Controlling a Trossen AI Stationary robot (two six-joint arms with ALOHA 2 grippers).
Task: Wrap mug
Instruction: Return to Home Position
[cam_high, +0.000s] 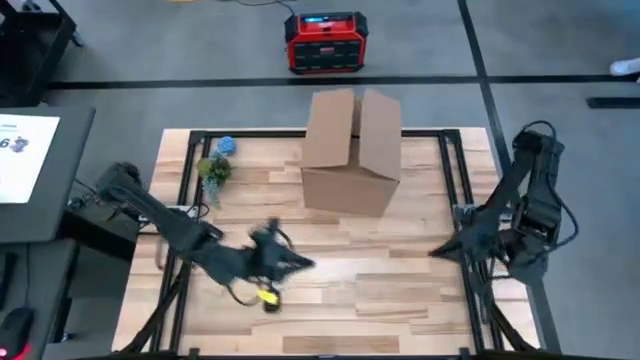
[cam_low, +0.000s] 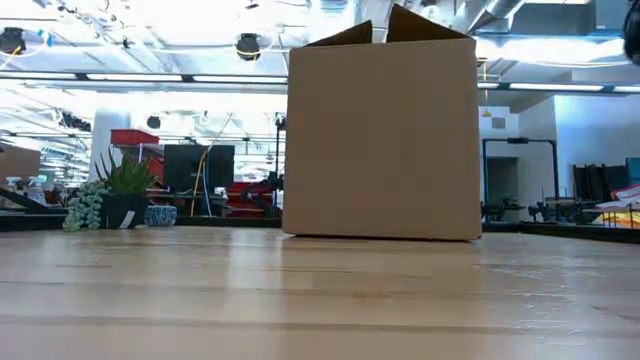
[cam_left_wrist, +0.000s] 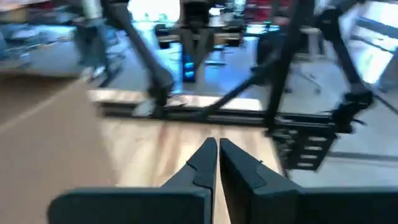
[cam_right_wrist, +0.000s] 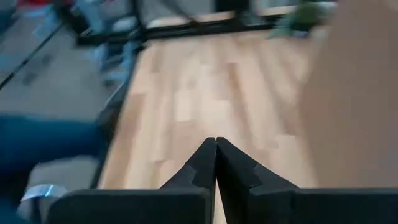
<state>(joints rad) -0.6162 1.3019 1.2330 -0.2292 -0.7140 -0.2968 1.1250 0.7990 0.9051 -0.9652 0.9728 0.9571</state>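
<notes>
Standing at the far side of the pale wooden desk (cam_high: 330, 300), the plain brown cardboard box (cam_high: 352, 150) holds the high view's centre, its top flaps raised rather than flat. The mug itself shows nowhere; it is presumably inside, which would explain the box being parked out of the working area. The left arm (cam_high: 170, 225) reaches low over the desk's near half, its jaws well apart from the box. The right arm (cam_high: 520, 215) sits folded at the desk's right edge. Both look clear of the load, as befits arms heading home. A small green potted plant (cam_high: 214, 170) stands by the far left corner.

At desk height, the box (cam_low: 380, 135) rests squarely on the boards, two flap tips peaking above its top edge, with the plant (cam_low: 110, 200) off to the side.

The left wrist camera shows the left jaws pressed together on nothing, bare desk (cam_left_wrist: 180, 143) ahead.

The right wrist camera shows the right jaws likewise closed and empty, a blurred brown face, probably the box (cam_right_wrist: 354, 93), beside them.
</notes>
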